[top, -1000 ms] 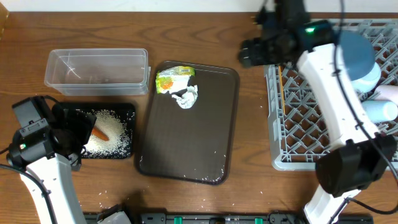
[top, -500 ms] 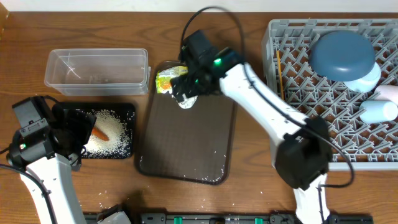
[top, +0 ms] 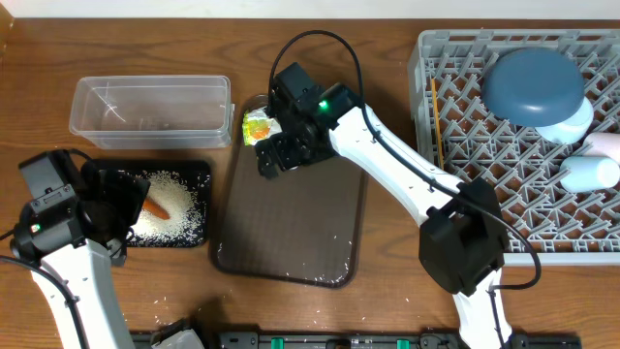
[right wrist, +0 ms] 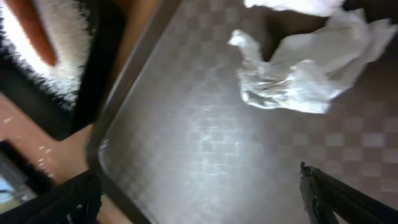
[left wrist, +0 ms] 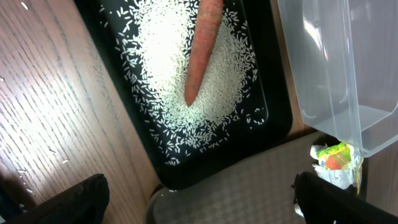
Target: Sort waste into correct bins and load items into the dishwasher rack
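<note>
My right gripper (top: 274, 155) hangs open over the far end of the dark brown serving tray (top: 291, 223), covering the tissue from overhead. In the right wrist view the crumpled white tissue (right wrist: 298, 68) lies just ahead of the open fingers (right wrist: 205, 205). The yellow-green wrapper (top: 257, 126) lies beside it. The carrot (top: 155, 206) and rice (top: 174, 199) sit in the black tray (top: 199, 170). My left gripper (top: 111, 208) is open and empty above that tray; its wrist view shows the carrot (left wrist: 202, 50) and rice (left wrist: 186, 87). The clear tub (top: 150, 107) holds nothing I can make out.
The grey rack (top: 465, 194) at right holds the dark-blue bowl (top: 535, 82), light-blue bowl (top: 579, 121), white cup (top: 591, 173) and chopsticks (top: 438, 121). A few rice grains lie along the brown tray's near edge (top: 320, 276) and on the table.
My right arm swung from the rack to the brown tray and now sits over the tissue, a little further left. The left arm has not moved.
</note>
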{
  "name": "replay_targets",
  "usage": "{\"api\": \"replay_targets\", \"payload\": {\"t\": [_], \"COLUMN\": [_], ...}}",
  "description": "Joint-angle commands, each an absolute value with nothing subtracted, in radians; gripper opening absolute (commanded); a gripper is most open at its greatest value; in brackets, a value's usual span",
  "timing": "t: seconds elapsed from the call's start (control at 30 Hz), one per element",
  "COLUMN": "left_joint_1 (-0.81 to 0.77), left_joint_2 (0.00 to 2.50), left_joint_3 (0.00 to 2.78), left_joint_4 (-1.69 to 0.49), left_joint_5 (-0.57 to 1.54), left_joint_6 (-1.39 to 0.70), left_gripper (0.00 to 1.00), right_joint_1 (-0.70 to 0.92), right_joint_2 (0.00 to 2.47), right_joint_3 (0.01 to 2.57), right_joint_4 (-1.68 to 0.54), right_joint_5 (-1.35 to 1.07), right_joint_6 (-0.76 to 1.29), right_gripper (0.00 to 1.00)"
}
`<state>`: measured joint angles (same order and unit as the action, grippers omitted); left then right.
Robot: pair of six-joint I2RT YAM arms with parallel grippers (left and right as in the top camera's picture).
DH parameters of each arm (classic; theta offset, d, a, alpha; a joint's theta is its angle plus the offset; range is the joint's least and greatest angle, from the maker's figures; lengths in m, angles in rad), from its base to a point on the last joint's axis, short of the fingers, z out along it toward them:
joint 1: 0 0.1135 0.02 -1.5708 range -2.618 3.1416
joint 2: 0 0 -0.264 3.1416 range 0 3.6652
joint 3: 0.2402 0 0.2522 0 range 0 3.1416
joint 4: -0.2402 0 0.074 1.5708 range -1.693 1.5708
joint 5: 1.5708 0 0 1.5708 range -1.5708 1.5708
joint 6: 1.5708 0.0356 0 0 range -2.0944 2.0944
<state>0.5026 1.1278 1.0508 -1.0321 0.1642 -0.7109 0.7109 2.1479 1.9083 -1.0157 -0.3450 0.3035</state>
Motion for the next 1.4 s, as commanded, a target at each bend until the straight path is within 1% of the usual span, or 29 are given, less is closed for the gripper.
{"api": "replay_targets", "payload": {"t": [0.0,0.23,0.33,0.37,0.47,0.53,0.57,0.6,0.63,0.67,0.7,0.73,0.77,0.8,0.83,0.87,0.9,1.0,1.03,1.07,1.1,1.13,1.17,1.2,1.23,1.27,1.3,1.33,1.37], "left_joint_1": [0.507,0.507,0.507,0.507,0.507,0.507,0.506,0.507,0.507,0.507,0.507,0.507,0.507,0.507,0.507,0.506,0.507,0.507,0.506,0.507,0.507,0.507,0.507,0.507,0.507,0.507,0.507,0.507,0.507], "left_joint_2": [1.130,1.130,1.130,1.130,1.130,1.130,1.130,1.130,1.130,1.130,1.130,1.130,1.130,1.130,1.130,1.129,1.130,1.130,1.130,1.130,1.130,1.130,1.130,1.130,1.130,1.130,1.130,1.130,1.130], "left_joint_3": [1.071,1.071,1.071,1.071,1.071,1.071,1.071,1.071,1.071,1.071,1.071,1.071,1.071,1.071,1.071,1.071,1.071,1.071,1.071,1.071,1.071,1.071,1.071,1.071,1.071,1.071,1.071,1.071,1.071], "left_joint_4": [-1.035,-1.035,-1.036,-1.036,-1.035,-1.036,-1.035,-1.036,-1.035,-1.035,-1.035,-1.035,-1.035,-1.036,-1.035,-1.036,-1.035,-1.036,-1.036,-1.035,-1.036,-1.035,-1.035,-1.035,-1.036,-1.035,-1.035,-1.035,-1.035], "left_joint_5": [0.147,0.148,0.148,0.148,0.147,0.148,0.148,0.147,0.147,0.148,0.148,0.148,0.147,0.147,0.148,0.148,0.147,0.148,0.148,0.148,0.148,0.148,0.148,0.148,0.147,0.148,0.148,0.148,0.148], "left_joint_6": [-0.720,-0.720,-0.720,-0.720,-0.720,-0.720,-0.720,-0.720,-0.720,-0.720,-0.720,-0.720,-0.720,-0.720,-0.720,-0.720,-0.720,-0.720,-0.720,-0.720,-0.720,-0.720,-0.720,-0.720,-0.720,-0.720,-0.720,-0.720,-0.720], "left_gripper": [0.97,0.97,0.97,0.97,0.97,0.97,0.97,0.98,0.97,0.97,0.97,0.97,0.97,0.97,0.97,0.97,0.97,0.97,0.97,0.97,0.97,0.97,0.97,0.97,0.97,0.97,0.97,0.97,0.97], "right_joint_1": [0.710,0.685,0.673,0.669,0.658,0.650,0.648,0.648,0.647,0.647,0.646,0.646,0.644,0.641,0.639,0.636,0.635,0.634,0.634,0.634,0.634,0.633,0.631,0.631,0.629,0.629,0.628,0.626,0.625], "right_joint_2": [2.132,2.132,2.132,2.132,2.132,2.132,2.132,2.132,2.132,2.132,2.132,2.132,2.132,2.132,2.132,2.132,2.132,2.132,2.132,2.132,2.132,2.132,2.132,2.132,2.132,2.132,2.132,2.132,2.132], "right_joint_3": [1.914,1.914,1.914,1.914,1.914,1.914,1.914,1.914,1.914,1.914,1.914,1.914,1.914,1.914,1.914,1.914,1.914,1.914,1.914,1.914,1.914,1.914,1.914,1.914,1.914,1.914,1.914,1.914,1.914], "right_joint_4": [-1.017,-1.017,-1.018,-1.018,-1.018,-1.018,-1.018,-1.021,-1.022,-1.023,-1.023,-1.024,-1.026,-1.031,-1.037,-1.045,-1.056,-1.085,-1.090,-1.090,-1.090,-1.091,-1.091,-1.092,-1.095,-1.097,-1.101,-1.106,-1.109], "right_joint_5": [-0.410,-0.529,-0.577,-0.603,-0.655,-0.672,-0.673,-0.672,-0.670,-0.670,-0.668,-0.658,-0.646,-0.632,-0.620,-0.604,-0.577,-0.472,-0.449,-0.440,-0.439,-0.437,-0.433,-0.426,-0.412,-0.399,-0.372,-0.339,-0.325], "right_joint_6": [0.299,0.299,0.299,0.299,0.299,0.299,0.299,0.299,0.299,0.299,0.299,0.300,0.303,0.303,0.303,0.308,0.321,0.377,0.389,0.389,0.389,0.389,0.389,0.389,0.389,0.390,0.400,0.417,0.423], "right_gripper": [0.99,0.91,0.79,0.77,0.77,0.70,0.57,0.30,0.10,0.03,0.03,0.13,0.28,0.47,0.47,0.28,0.01,0.01,0.10,0.44,0.74,0.83,0.66,0.34,0.10,0.07,0.16,0.46,0.80]}}
